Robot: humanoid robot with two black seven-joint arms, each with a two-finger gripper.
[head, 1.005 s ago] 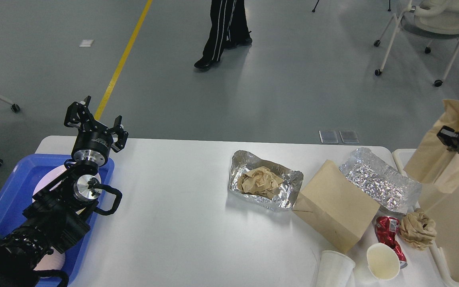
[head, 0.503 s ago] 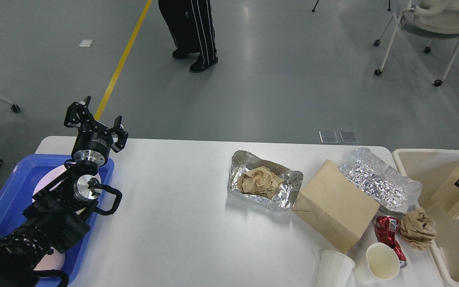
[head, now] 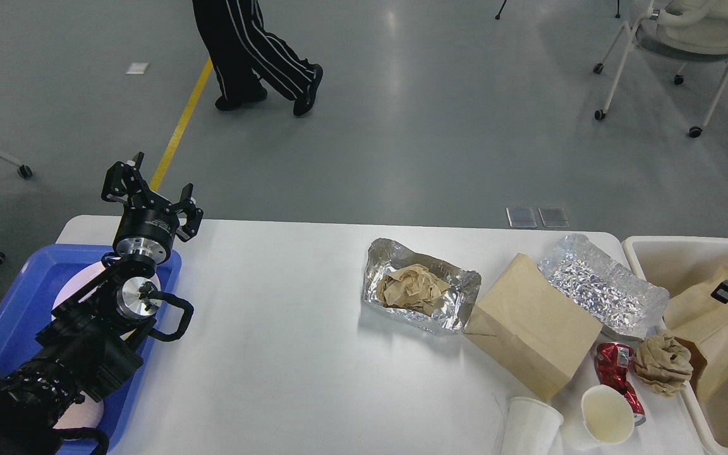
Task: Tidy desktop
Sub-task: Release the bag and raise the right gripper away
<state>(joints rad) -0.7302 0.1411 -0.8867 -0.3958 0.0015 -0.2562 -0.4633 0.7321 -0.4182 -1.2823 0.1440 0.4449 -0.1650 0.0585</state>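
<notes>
The white desktop (head: 288,354) carries litter on its right half: a foil tray (head: 452,303) holding crumpled brown paper (head: 411,287), a flat brown paper bag (head: 531,325), a second foil tray (head: 601,294), a crushed red can (head: 613,370), a brown paper ball (head: 662,363) and two white paper cups (head: 531,426). My left gripper (head: 152,196) is open and empty, raised over the desktop's far left corner. My right gripper (head: 727,294) shows small and dark at the right edge, over another brown paper bag (head: 711,322) that lies in the off-white bin (head: 673,246). It is open and no longer grips the bag.
A blue tray (head: 16,303) with a white plate (head: 79,278) sits at the left under my left arm. A person (head: 244,50) walks across the floor beyond the desktop. A wheeled chair (head: 686,38) stands at the far right.
My right gripper came down from high at the right with the brown paper bag, which now lies in the bin. The person walked left. My left arm has not moved.
</notes>
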